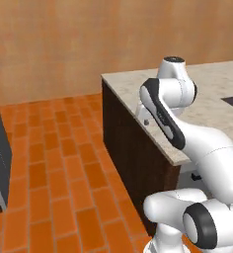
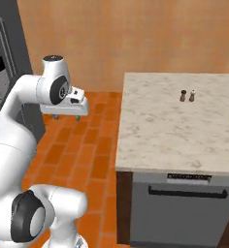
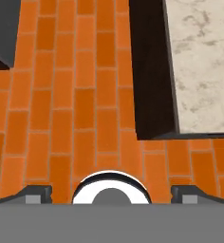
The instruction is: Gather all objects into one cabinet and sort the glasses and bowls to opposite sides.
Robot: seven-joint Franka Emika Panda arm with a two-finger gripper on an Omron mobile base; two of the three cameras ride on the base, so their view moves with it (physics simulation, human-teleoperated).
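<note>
Fingertips point(image 3: 38, 193) of mine rise at the near edge of the hand view, set wide apart, nothing between them. Gripper point(image 2: 68, 116) hangs over orange brick-pattern floor point(image 3: 85, 118), beside the island's dark wood side point(image 3: 152, 71). Pale marbled countertop point(image 2: 174, 131), matte and square-cornered, carries two small shakers point(image 2: 188, 96), one dark, one light. Grey appliance front with bar handle point(image 2: 187, 193) sits below it. No mugs, red cup, bowl or wall cabinet anywhere I look; I judge gathering and sorting all remain to do.
</note>
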